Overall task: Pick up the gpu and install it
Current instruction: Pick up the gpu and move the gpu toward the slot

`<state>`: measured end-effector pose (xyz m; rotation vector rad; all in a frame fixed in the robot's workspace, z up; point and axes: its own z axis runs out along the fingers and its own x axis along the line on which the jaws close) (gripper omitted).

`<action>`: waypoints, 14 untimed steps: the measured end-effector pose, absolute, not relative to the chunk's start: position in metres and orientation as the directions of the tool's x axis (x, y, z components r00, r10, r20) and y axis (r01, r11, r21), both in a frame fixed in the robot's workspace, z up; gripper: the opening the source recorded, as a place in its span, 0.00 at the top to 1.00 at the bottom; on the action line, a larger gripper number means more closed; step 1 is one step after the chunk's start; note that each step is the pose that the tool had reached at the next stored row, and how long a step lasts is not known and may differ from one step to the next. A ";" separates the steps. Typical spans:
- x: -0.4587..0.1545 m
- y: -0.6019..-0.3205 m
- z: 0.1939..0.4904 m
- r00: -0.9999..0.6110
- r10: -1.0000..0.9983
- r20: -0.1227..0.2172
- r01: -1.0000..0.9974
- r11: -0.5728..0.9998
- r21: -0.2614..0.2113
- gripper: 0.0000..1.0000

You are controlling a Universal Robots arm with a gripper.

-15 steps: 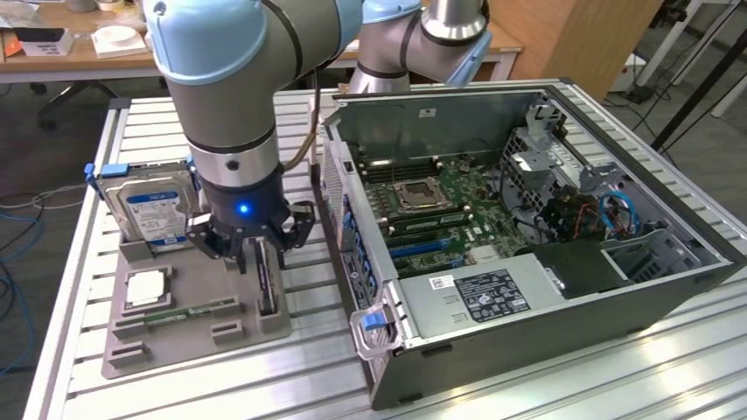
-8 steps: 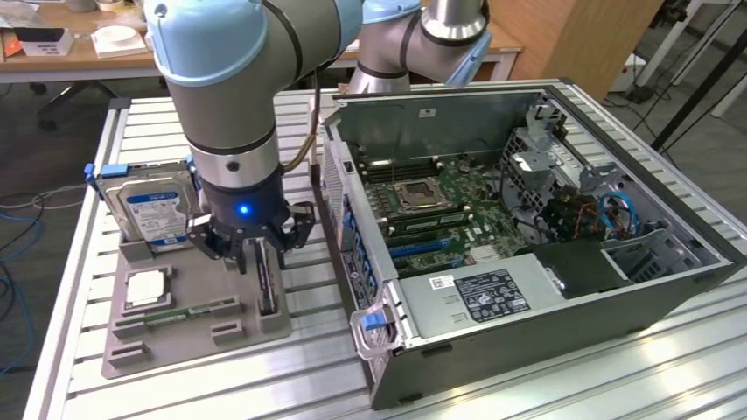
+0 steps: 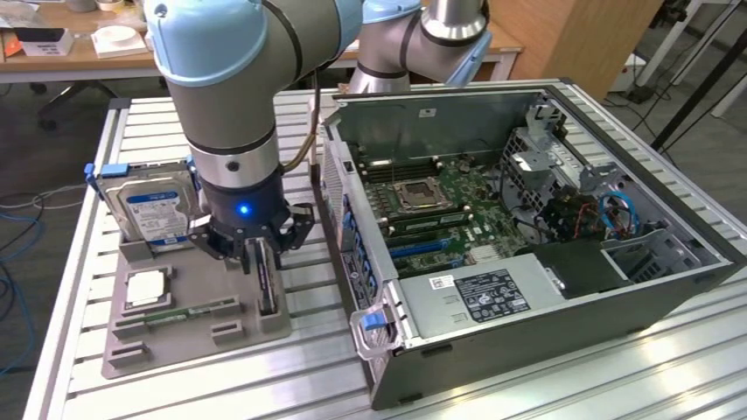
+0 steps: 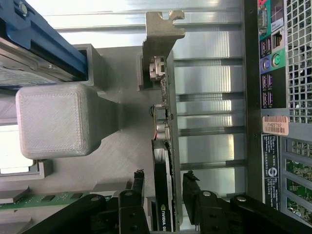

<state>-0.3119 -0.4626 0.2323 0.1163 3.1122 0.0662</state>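
The black-fingered gripper (image 4: 164,178) stands parted astride the gpu (image 4: 168,122) — a slim dark board with a silvery metal bracket, upright on edge in a slot along the matte grey tray's (image 3: 187,341) edge nearest the open computer case (image 3: 653,289).

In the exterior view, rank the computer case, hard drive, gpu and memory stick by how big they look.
1. computer case, by far
2. hard drive
3. gpu, seen edge-on, and memory stick: both thin strips that look alike, so unranked
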 end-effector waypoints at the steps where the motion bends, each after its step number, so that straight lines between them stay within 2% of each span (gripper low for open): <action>1: -0.312 -0.463 0.232 -0.997 0.075 -0.025 0.074 0.996 0.043 0.55; 12: -0.312 -0.460 0.232 -0.997 0.075 -0.025 0.074 0.996 0.043 0.56; 13: -0.312 -0.460 0.232 -0.997 0.075 -0.025 0.074 0.996 0.043 0.64; 14: -0.312 -0.460 0.232 -0.997 0.075 -0.025 0.074 0.996 0.043 0.64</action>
